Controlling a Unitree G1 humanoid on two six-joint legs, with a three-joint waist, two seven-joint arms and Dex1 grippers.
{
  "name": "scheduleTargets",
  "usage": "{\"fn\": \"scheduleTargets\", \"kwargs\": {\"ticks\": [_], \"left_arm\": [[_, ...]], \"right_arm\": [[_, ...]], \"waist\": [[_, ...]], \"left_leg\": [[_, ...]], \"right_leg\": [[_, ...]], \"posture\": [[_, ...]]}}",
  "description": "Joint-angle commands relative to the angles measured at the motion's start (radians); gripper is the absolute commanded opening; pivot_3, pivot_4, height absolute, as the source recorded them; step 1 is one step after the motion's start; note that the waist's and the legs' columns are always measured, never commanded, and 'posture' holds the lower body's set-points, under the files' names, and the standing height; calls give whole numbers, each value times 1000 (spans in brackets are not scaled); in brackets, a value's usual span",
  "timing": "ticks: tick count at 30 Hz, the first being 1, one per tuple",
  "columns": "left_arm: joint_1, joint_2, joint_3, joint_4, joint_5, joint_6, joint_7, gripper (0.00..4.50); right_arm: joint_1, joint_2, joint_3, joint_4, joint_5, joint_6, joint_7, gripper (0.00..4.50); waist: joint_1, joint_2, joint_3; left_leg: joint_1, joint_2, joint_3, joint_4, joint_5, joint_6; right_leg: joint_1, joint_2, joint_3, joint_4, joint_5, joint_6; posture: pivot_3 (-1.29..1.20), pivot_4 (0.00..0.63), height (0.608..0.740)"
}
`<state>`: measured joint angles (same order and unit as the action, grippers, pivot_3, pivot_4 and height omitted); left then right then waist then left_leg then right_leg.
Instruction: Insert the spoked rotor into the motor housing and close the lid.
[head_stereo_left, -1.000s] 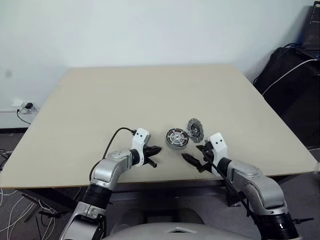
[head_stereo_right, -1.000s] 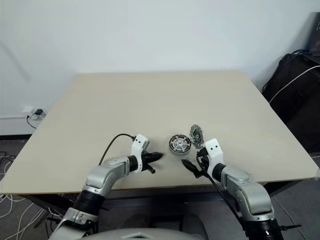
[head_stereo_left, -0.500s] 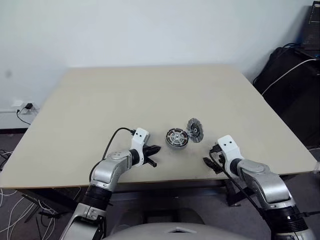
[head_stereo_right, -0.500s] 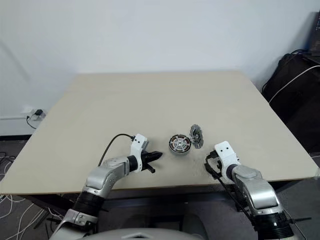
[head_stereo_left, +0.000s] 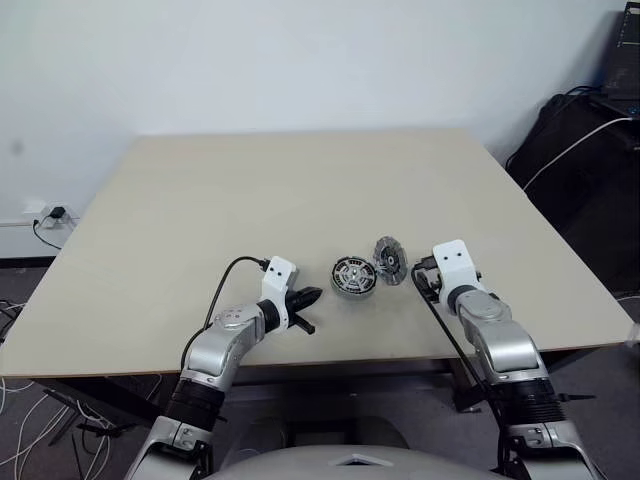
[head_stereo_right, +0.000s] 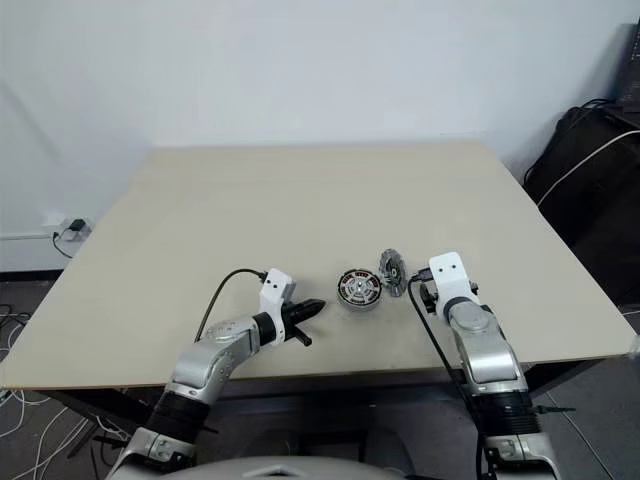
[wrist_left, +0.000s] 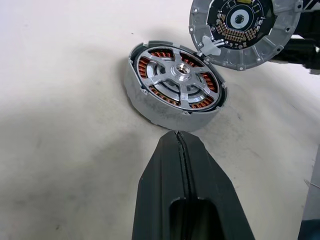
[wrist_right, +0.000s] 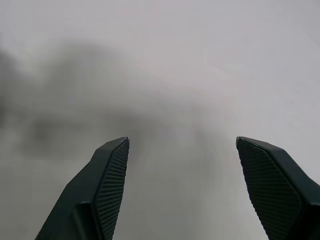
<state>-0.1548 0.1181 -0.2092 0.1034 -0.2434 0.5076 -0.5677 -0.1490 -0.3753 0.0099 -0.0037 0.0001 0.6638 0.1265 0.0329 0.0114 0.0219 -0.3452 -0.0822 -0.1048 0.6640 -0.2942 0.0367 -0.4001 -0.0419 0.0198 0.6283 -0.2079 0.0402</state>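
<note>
The motor housing (wrist_left: 172, 87) sits on the table, copper windings showing around its inside. The spoked rotor (wrist_left: 181, 71), with its central hub, lies seated in it. The lid (wrist_left: 240, 30) stands tilted just right of the housing, its edge resting on the housing's rim and its inner face toward my left wrist camera. My left gripper (head_stereo_left: 312, 296) is shut and empty, its tip a short way left of the housing (head_stereo_left: 354, 277). My right gripper (wrist_right: 181, 141) is open with nothing between its fingers. It hovers just right of the lid (head_stereo_left: 390, 260).
Both arms work near the front edge of the beige table (head_stereo_left: 300, 180), which stretches bare behind the parts. A black cable (head_stereo_left: 232, 270) loops from my left wrist. Dark equipment with cables (head_stereo_left: 585, 150) stands off the table's right side.
My right arm has swung from in front of the housing out to the right and forward, turning its wrist, and now sits beside the lid. The left arm, housing and lid have stayed put.
</note>
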Motion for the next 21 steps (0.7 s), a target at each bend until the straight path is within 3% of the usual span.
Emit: {"fn": "scheduleTargets", "kwargs": {"ticks": [1, 11, 21], "left_arm": [[-6, -3, -3, -55, -2, -15, 1, 0], [-2, 0, -2, -54, -2, -7, 5, 0], [-11, -2, -5, -44, 2, -6, 6, 0]], "right_arm": [[-37, 20, -1, -56, 23, -2, 36, 3250], [-68, 46, 41, -160, 88, 104, 157, 37], [-151, 120, 118, -108, 85, 114, 174, 37]], "waist": [[-2, 0, 0], [-11, 0, 0], [-18, 0, 0]], "left_leg": [[0, 0, 0, 0, 0, 0], [1, 0, 0, 0, -2, 3], [1, 1, 0, -1, -1, 2]], "right_leg": [[0, 0, 0, 0, 0, 0], [0, 1, 0, 0, 0, 0], [0, 1, -1, 1, 1, -1]], "posture": [[0, 0, 740], [0, 0, 740], [0, 0, 740]]}}
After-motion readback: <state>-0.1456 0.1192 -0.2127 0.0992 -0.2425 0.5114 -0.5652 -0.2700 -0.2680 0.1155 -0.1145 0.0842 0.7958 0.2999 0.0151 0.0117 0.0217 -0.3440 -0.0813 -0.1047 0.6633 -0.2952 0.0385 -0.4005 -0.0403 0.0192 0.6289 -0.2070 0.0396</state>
